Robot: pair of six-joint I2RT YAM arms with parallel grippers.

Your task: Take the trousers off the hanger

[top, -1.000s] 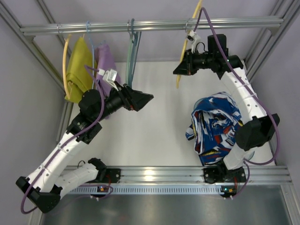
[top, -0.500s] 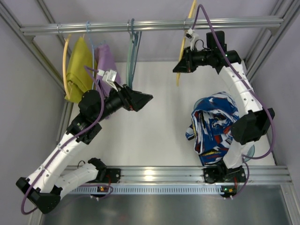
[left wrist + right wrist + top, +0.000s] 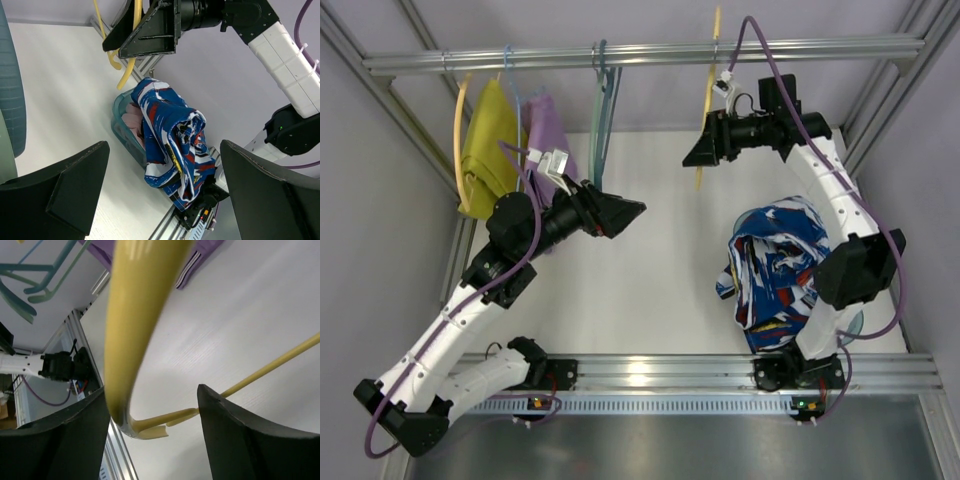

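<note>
The trousers (image 3: 780, 265), in a busy blue, white, red and black print, lie crumpled at the right of the table, spilling over a teal basket (image 3: 120, 131); the left wrist view shows the trousers (image 3: 170, 135) too. The bare yellow hanger (image 3: 712, 80) hangs from the top rail (image 3: 640, 55). My right gripper (image 3: 692, 155) stands open around the hanger's lower end. In the right wrist view the hanger (image 3: 135, 305) passes between the fingers of that gripper (image 3: 152, 395), close to the left one. My left gripper (image 3: 635, 208) hovers open over mid-table, holding nothing, its jaws (image 3: 164, 145) wide apart.
On the rail's left part hang a teal-grey hanger (image 3: 600, 110), a purple garment (image 3: 548, 130) and a mustard-yellow garment (image 3: 490, 140) on its yellow hanger. Aluminium frame posts run along both sides, and a rail borders the near edge.
My right gripper has opened, letting go of the yellow hanger. The hanger now hangs straighter from the rail, and the right wrist has shifted slightly left. The left arm is still.
</note>
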